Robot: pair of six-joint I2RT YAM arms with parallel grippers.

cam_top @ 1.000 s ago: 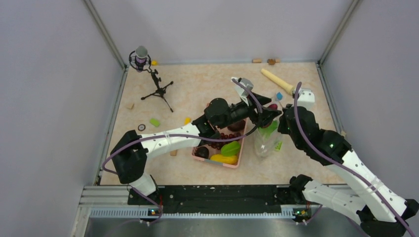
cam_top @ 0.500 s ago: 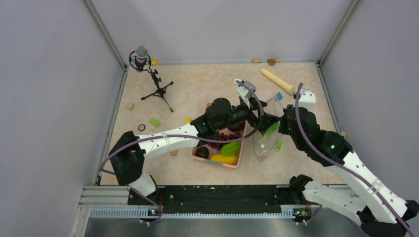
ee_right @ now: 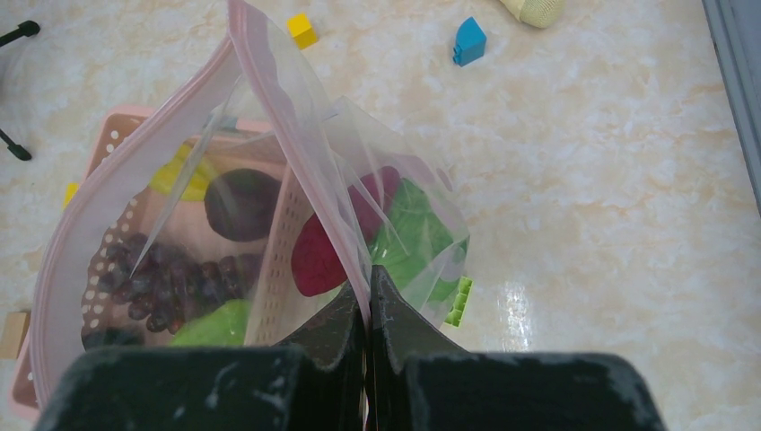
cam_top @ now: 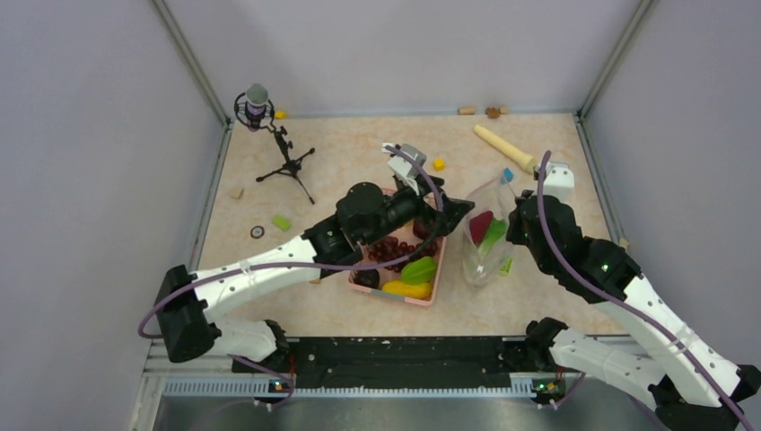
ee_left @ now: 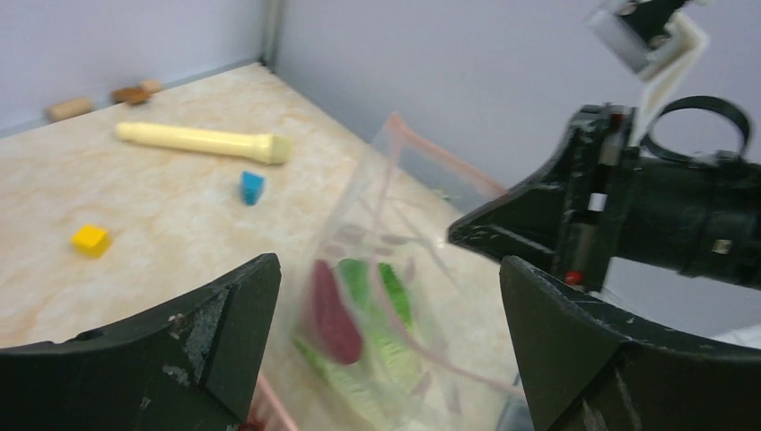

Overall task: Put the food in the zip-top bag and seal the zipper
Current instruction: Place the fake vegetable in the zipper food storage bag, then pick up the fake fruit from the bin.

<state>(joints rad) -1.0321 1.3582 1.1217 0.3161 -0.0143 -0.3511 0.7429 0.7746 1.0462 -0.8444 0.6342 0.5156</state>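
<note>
The right tool (ee_right: 366,289) pinches the zipper (ee_right: 287,135) of the zip-top bag (ee_right: 359,144); magenta sweet potato (ee_right: 316,259) and lettuce (ee_right: 415,232) lie inside, just ahead. The left tool (ee_left: 388,269) is spread, empty.

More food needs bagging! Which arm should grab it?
Left. The left pincer is open, empty, by the pink plastic basket; the right pincer is shut on the clear plastic bag's rim.

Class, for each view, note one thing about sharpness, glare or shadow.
Top external: evenly lit, sharp, no harsh shadows. Left wrist: the zip-top bag and the food inside look soft and smeared. Right wrist: crisp, with a glare patch on the table beside the bag.
</note>
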